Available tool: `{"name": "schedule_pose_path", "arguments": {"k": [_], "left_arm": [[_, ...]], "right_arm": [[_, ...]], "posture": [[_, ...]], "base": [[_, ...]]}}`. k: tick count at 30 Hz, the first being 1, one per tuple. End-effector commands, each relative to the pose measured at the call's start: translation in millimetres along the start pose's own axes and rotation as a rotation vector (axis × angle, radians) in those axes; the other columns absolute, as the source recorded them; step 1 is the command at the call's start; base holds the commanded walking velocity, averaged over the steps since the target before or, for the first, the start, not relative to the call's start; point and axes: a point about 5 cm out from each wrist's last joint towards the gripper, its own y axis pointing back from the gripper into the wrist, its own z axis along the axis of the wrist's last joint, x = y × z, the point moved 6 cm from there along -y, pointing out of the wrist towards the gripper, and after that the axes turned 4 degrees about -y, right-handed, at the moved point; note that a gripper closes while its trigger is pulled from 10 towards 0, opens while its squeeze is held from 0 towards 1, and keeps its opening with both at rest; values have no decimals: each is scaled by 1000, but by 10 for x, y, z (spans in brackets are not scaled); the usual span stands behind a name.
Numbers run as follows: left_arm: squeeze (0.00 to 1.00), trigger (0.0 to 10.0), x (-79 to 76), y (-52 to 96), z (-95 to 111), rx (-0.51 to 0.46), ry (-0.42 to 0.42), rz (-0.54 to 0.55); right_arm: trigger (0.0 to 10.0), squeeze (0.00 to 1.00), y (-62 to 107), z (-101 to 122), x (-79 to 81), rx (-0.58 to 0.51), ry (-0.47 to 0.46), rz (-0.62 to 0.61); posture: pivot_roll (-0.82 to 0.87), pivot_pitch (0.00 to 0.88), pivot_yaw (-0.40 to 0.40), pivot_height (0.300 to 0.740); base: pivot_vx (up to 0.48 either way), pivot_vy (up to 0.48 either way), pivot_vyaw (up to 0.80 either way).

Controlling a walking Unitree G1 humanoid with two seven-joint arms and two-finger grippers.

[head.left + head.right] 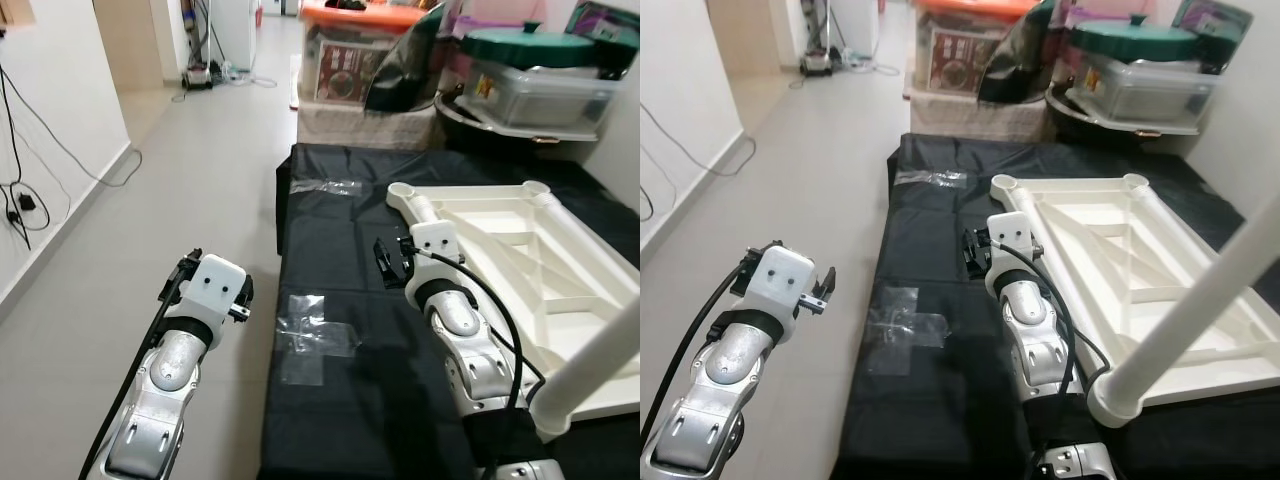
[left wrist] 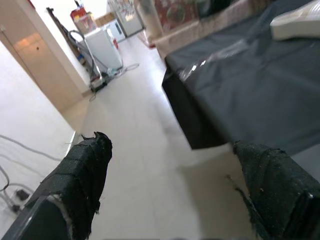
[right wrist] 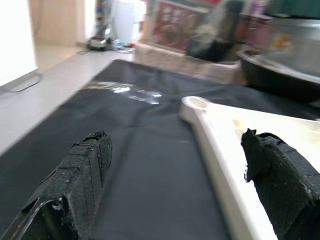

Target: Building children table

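Black mat (image 1: 340, 400) w/ upturned white table (image 1: 520, 260)

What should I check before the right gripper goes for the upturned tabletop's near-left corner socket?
1. right gripper open: ok, fingers wide apart.
2. Right gripper empty: ok.
3. tabletop lying underside-up on the black sheet: ok.
4. corner socket unobstructed: no, a white leg stands in it.
5. white leg seated in a socket: ok, its near end is by the tabletop's near edge.
6. left gripper out of the way: ok, open over the floor.
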Motion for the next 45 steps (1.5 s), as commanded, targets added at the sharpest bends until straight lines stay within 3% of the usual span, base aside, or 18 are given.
{"name": "schedule_pose_path", "arguments": {"k": [1,8,17,21,27,29,30,31,34,36,42,45], "left_arm": [[0,10000,-89,-8,-36,11,16,-29],[0,10000,-176,-6,-29,-6,58,-40],[0,10000,-165,-25,-10,-23,69,-31],[0,10000,-143,-36,-11,-28,66,-25],[0,10000,-136,-35,-17,-31,61,-19],[0,10000,-111,-31,-24,-32,54,-7],[0,10000,-111,-31,-24,-32,54,-7],[0,10000,-74,-29,-31,-31,51,6],[0,10000,-42,-28,-36,-31,50,20],[0,10000,21,-26,-55,-26,46,43],[0,10000,63,-22,-75,-21,43,57],[0,10000,85,-23,-77,-22,39,66]], "right_arm": [[10000,0,16,-33,-145,17,-8,-43],[10000,0,-1,-7,-299,19,-14,-114],[10000,0,24,76,-455,-18,20,-120],[10000,0,15,76,-251,-14,86,49],[10000,0,37,37,-5,14,88,206],[10000,0,76,-49,266,62,88,345],[10000,0,76,-49,266,62,88,345],[10000,0,90,-112,406,90,98,401],[10000,0,98,-149,492,104,105,432],[10000,0,107,-173,640,121,71,484],[10000,0,75,-357,692,209,41,494],[10000,0,-62,-724,504,378,-19,395]], "posture": [[8,0,-59,740],[-16,0,-48,740],[-5,0,-51,740],[-3,0,-52,740],[1,0,-64,740],[13,0,-75,740],[13,0,-75,740],[23,0,-85,740],[29,0,-90,740],[38,0,-98,740],[41,0,-102,740],[56,0,-113,740]], "base": [[0,-472,0],[0,-267,-257],[0,0,-444],[0,0,0],[0,0,0],[0,0,0],[0,0,0],[0,0,0],[0,0,0],[0,0,0],[0,0,0],[0,0,0]]}}
